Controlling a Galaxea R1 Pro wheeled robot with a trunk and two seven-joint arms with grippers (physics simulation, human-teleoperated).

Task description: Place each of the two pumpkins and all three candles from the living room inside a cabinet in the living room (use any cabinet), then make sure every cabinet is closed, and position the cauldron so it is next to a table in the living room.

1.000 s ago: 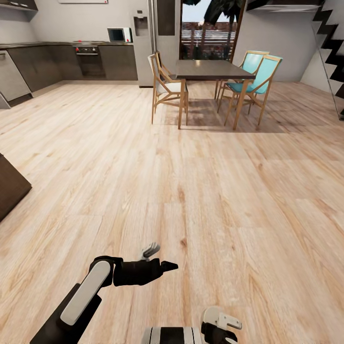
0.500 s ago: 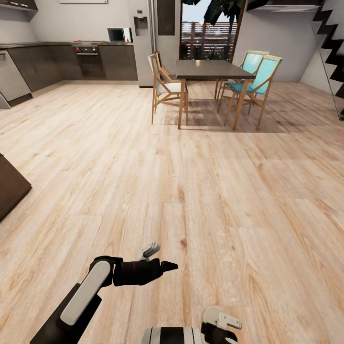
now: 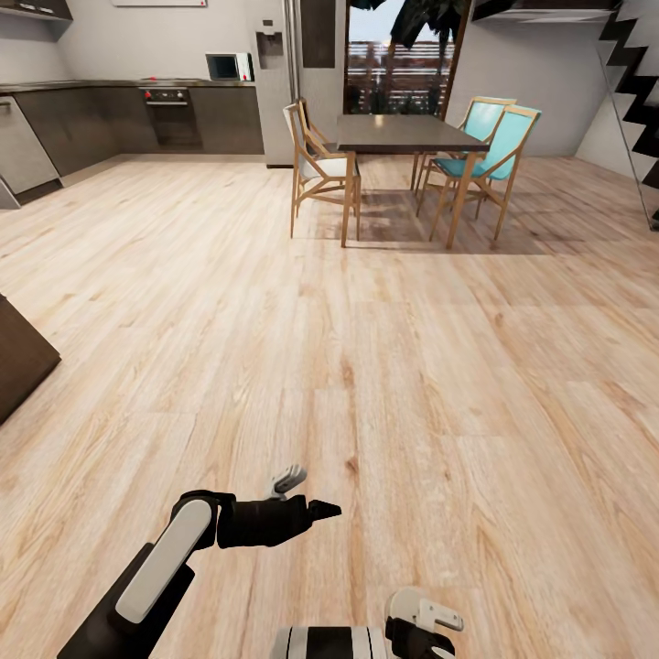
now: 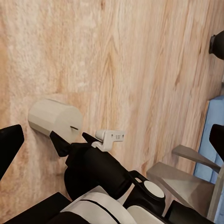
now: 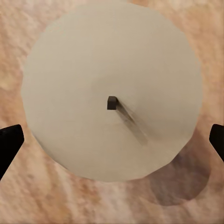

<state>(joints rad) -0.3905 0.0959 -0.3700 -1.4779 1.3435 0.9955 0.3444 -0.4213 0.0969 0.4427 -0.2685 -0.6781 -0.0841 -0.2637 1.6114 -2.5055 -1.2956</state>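
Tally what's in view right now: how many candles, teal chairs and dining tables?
candle: 1
teal chairs: 2
dining table: 1
Total: 4

Even, bright rendered light; soft shadows under the dining table (image 3: 403,134); candle (image 5: 112,88) shadow sharp, close-up slightly soft.

We stand in an open-plan home, pale wood plank floor (image 3: 384,348), dark kitchen units (image 3: 119,119) with oven (image 3: 170,114) and microwave (image 3: 227,66), dining table (image 3: 407,135) with wooden chairs (image 3: 316,169), staircase (image 3: 636,82), glazed door (image 3: 398,55) onto greenery.
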